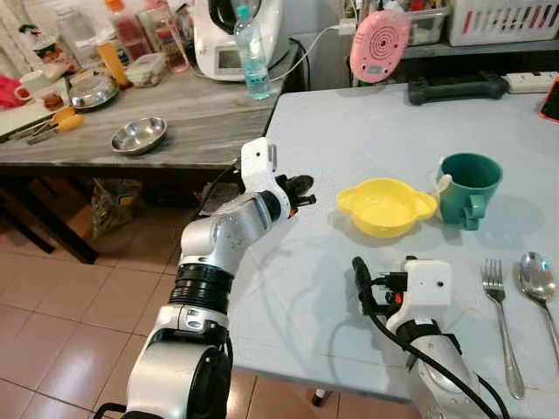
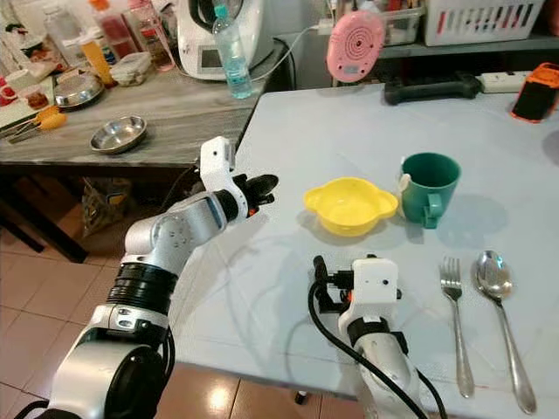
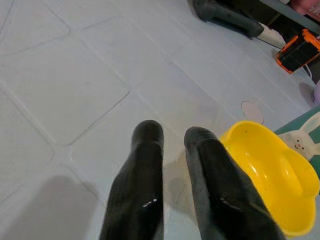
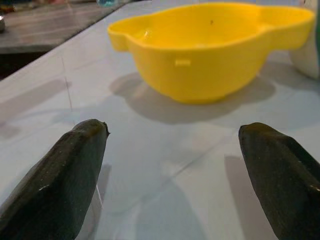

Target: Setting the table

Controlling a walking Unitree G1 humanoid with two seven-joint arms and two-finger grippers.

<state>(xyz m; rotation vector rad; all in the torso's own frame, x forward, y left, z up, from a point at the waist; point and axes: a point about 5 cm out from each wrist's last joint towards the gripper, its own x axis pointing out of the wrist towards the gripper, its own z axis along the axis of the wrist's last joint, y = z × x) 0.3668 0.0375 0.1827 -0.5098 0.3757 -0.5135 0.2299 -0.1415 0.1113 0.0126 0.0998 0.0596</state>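
Observation:
A yellow bowl [image 1: 386, 206] with two small handles stands on the pale table [image 1: 349, 140]. A green mug [image 1: 467, 186] stands right beside it on the right. A fork [image 1: 502, 314] and a spoon [image 1: 537, 284] lie side by side near the front right edge. My left gripper [image 1: 301, 188] hovers just left of the bowl, its fingers [image 3: 145, 165] nearly together with nothing between them. My right gripper [image 4: 175, 145] is low over the table in front of the bowl [image 4: 210, 45], open wide and empty.
A wooden side table [image 1: 201, 122] at the left holds a steel bowl [image 1: 138, 134], a water bottle [image 1: 251, 54] and jars. A pink round fan [image 1: 379, 45], a white power strip [image 1: 454, 86] and an orange-black device [image 2: 533, 92] line the table's far edge. Tiled floor lies at the lower left.

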